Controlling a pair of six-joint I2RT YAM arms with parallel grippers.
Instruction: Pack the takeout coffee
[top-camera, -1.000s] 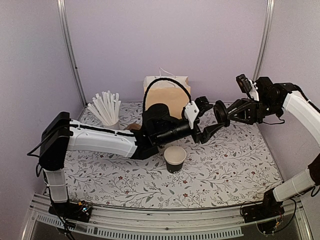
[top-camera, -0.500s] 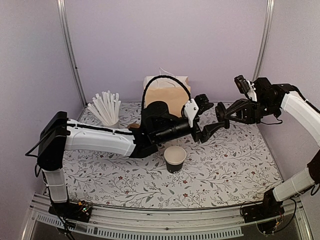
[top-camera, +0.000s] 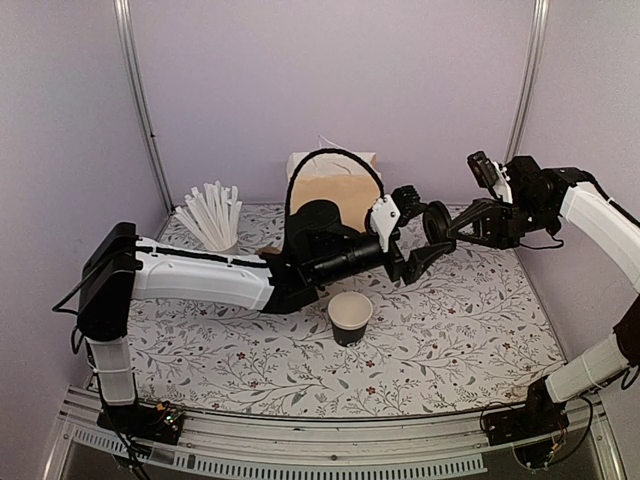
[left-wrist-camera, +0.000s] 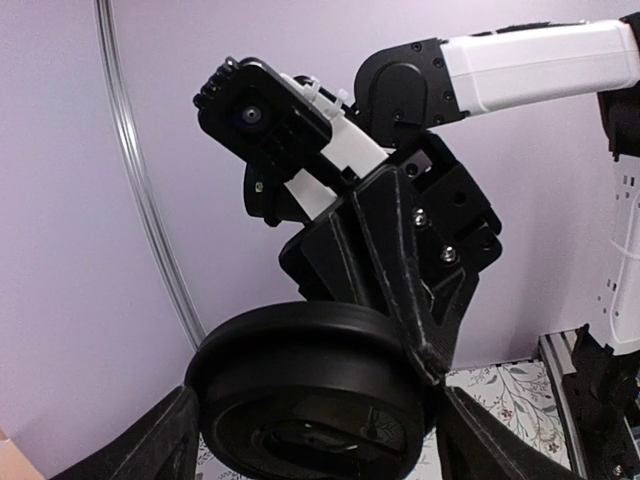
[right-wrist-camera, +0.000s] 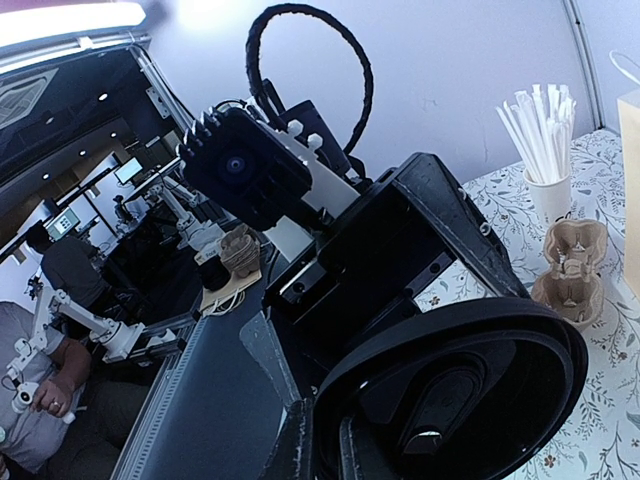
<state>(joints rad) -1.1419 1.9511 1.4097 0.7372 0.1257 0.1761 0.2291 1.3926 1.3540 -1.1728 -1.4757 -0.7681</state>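
Presently your right tool (top-camera: 450, 228) is clamped on the rim of the lid (top-camera: 436, 221). The lid is held on edge in mid-air, its flat face turned toward the left arm. Your left tool (top-camera: 422, 226) is spread wide, one finger either side of the lid; contact cannot be confirmed. The cup (top-camera: 350, 318) stands upright and uncovered on the tabletop (top-camera: 460, 330), below and nearer the left tool.

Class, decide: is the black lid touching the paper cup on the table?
Apart. The top view shows the lid held in the air by the right gripper, well clear of the open cup standing on the table.
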